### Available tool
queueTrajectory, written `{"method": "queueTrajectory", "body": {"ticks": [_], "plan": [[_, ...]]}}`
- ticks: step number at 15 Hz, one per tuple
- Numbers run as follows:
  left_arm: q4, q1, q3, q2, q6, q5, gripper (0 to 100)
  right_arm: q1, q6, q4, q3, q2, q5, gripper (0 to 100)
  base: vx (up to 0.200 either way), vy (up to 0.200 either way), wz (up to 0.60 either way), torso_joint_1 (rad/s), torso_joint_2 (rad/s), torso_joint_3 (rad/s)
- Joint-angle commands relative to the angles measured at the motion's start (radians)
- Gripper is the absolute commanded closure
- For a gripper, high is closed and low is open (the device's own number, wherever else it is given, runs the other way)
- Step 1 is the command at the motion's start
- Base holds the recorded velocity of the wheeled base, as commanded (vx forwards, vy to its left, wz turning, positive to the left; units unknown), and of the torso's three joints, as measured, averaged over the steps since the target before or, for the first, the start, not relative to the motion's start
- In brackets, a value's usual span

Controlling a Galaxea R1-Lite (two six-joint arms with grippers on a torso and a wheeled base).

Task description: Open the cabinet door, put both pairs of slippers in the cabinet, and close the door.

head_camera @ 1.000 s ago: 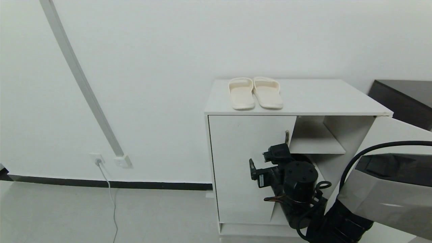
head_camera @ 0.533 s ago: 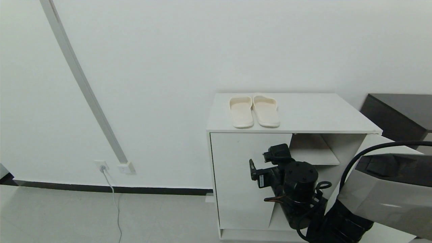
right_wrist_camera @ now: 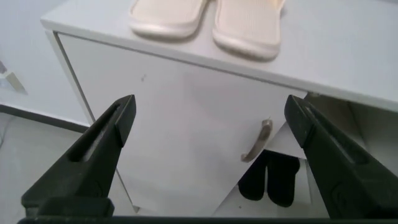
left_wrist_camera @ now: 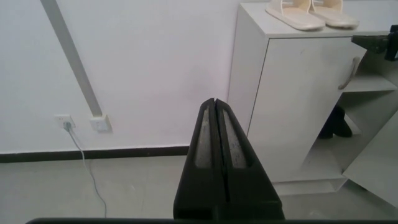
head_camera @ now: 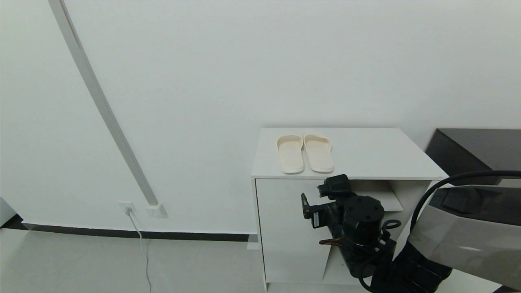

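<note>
Nearest, the left arm's jaws are pressed together with nothing between them, off to the left of the white box-shaped cabinet [head_camera: 366,152] and well apart from it. The right arm [head_camera: 468,228] is raised in front of the cabinet, its jaws spread wide and empty, facing the closed left door [right_wrist_camera: 174,124] just below the top panel. Past that door's curved metal handle [right_wrist_camera: 257,140], the open right door [left_wrist_camera: 378,177] stands swung outward, so the opening step looks done. Inside, low down, a pair of black slippers [right_wrist_camera: 270,180] sits on a shelf, which suggests one pair is already stowed. The pair of cream foam slippers [head_camera: 305,152] lies side by side on the cabinet's top, toward its left side, touched by neither arm. As I judge it, about half the work is left: picking up the cream pair, setting it inside, and shutting the door. Behind it all is a white wall with a slanting grey conduit [head_camera: 101,106] and a wall socket [head_camera: 128,208].
</note>
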Motion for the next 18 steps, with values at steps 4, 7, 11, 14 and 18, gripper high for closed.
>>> {"method": "queueTrajectory", "body": {"ticks": [4, 7, 11, 14, 18], "plan": [[0.0, 0.0, 0.0, 0.0, -0.001, 0.001, 100, 0.009, -0.084, -0.074, 0.038, -0.024, 0.067, 0, 0.0, 0.0, 0.0, 0.116, -0.25, -0.142], [0.0, 0.0, 0.0, 0.0, -0.003, 0.002, 100, -0.035, -0.124, -0.008, -0.114, -0.024, 0.07, 0, 0.0, 0.0, 0.0, 0.0, 0.0, 0.0], [0.0, 0.0, 0.0, 0.0, -0.001, 0.001, 100, -0.05, 0.02, 0.532, -0.455, -0.097, 0.066, 0, 0.0, 0.0, 0.0, 0.0, 0.0, 0.0], [0.0, 0.0, 0.0, 0.0, 0.0, 0.001, 100, -0.032, 0.183, 0.898, -0.625, -0.168, 0.058, 0, 0.0, 0.0, 0.0, 0.0, 0.0, 0.0], [0.0, 0.0, 0.0, 0.0, 0.002, -0.001, 100, -0.021, 0.352, 1.137, -0.694, -0.18, 0.044, 0, 0.0, 0.0, 0.0, 0.0, 0.0, 0.0]]}}
